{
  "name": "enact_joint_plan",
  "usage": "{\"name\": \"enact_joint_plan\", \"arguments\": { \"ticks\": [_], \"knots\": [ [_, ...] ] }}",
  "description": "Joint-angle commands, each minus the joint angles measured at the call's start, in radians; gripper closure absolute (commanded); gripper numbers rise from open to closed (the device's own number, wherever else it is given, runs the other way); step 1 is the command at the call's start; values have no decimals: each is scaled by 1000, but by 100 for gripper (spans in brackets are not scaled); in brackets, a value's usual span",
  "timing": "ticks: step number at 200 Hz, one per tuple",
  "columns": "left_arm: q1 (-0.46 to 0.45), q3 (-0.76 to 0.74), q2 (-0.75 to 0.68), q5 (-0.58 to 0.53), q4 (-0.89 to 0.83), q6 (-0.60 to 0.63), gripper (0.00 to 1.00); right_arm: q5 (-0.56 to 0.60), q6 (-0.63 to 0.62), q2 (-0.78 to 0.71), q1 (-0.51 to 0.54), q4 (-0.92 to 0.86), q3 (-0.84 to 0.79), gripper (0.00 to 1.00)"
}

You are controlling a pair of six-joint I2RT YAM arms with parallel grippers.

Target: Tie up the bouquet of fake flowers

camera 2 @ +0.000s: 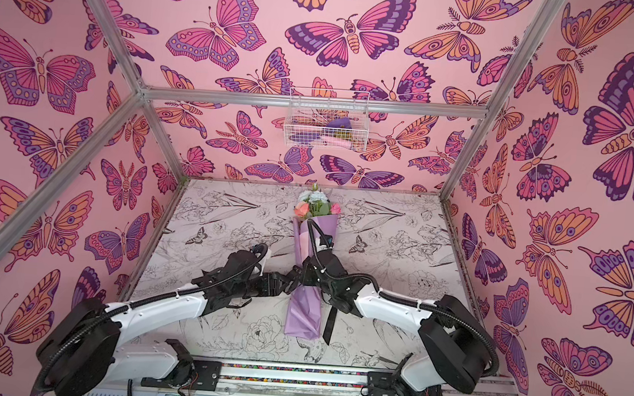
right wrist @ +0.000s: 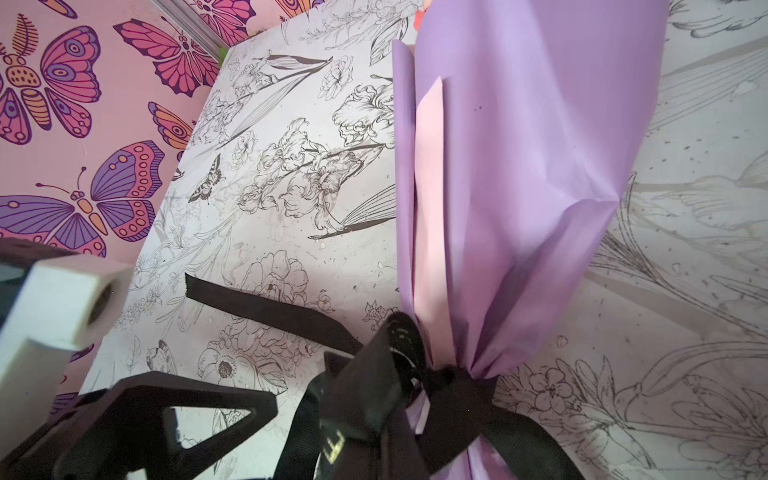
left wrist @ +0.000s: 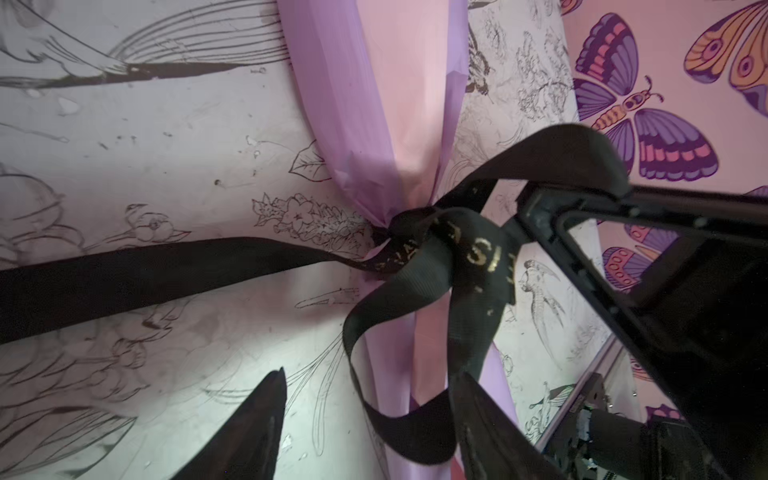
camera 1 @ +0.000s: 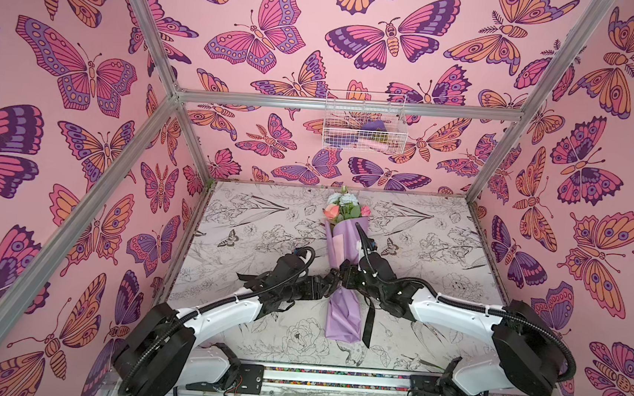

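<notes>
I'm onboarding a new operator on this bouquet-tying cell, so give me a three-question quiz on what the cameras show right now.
1. True or false: the black ribbon wraps round the pinched-in part of the bouquet.
2. Which gripper has its jaws apart? A) left B) right C) both
3. Short answer: what hangs on the back wall?

Key:
1. True.
2. A. The left gripper is open; the right gripper is shut on the ribbon.
3. A white wire basket.
</notes>
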Motion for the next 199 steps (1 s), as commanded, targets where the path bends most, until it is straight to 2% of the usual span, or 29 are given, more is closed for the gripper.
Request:
{"name": "enact_joint_plan", "arguments": {
  "ticks": [1,19,35,53,77,87,125,199],
  "knots": [
    [7,-38,62,52,148,-88,33,-10,35,4,-11,15,0,95],
    [6,-39,108,62,209,-103,34,-24,48,4,-19,18,-4,95],
    [6,-31,149,67,238,-106,42,-43,60,2,-32,25,-10,95],
    [7,-25,181,76,267,-109,60,-56,70,-4,-50,23,-18,95],
    [7,-27,189,65,273,-108,91,-71,72,-10,-75,-13,-16,95],
    [11,-29,186,56,272,-109,100,-78,73,-10,-87,-33,-13,95],
    [18,-37,186,41,252,-103,100,-127,74,-8,-139,-74,-13,95],
    [19,-40,212,25,204,-63,100,-119,-18,30,-204,-185,24,97]
  ]
}}
